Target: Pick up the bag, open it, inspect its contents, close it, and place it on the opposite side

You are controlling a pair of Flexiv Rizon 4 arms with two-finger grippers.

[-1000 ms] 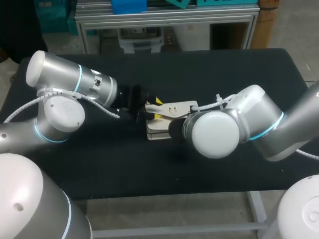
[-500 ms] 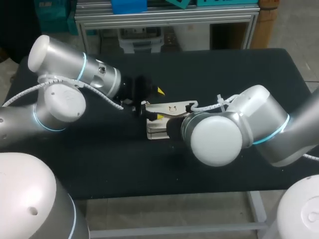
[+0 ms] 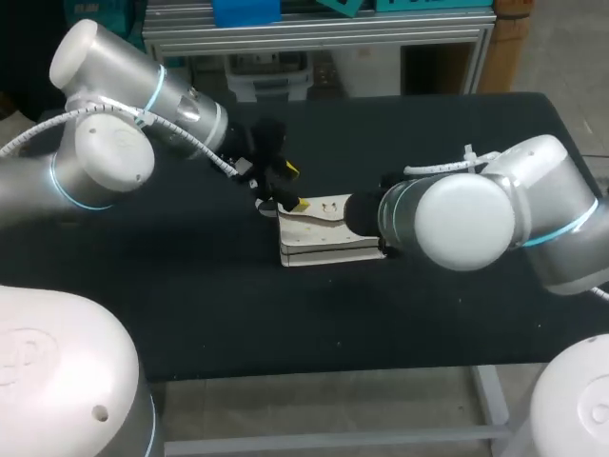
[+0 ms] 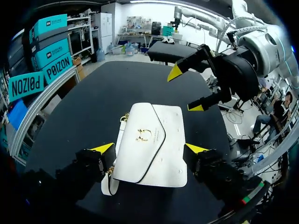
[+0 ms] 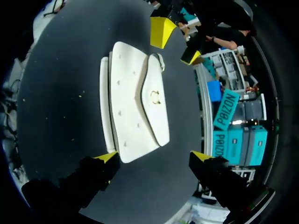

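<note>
Black tabletop [image 3: 190,305] is seen bearing the white bag [image 3: 324,238], laid flat near its middle with the flap shut. The left gripper [image 4: 149,148] is held at the bag's left end, fingers spread wide. The right gripper [image 5: 154,156] is held at the right end, fingers likewise apart.

The bag [image 4: 163,154] is white with a gold clasp [image 4: 143,135], the table [image 4: 117,88] black.
</note>
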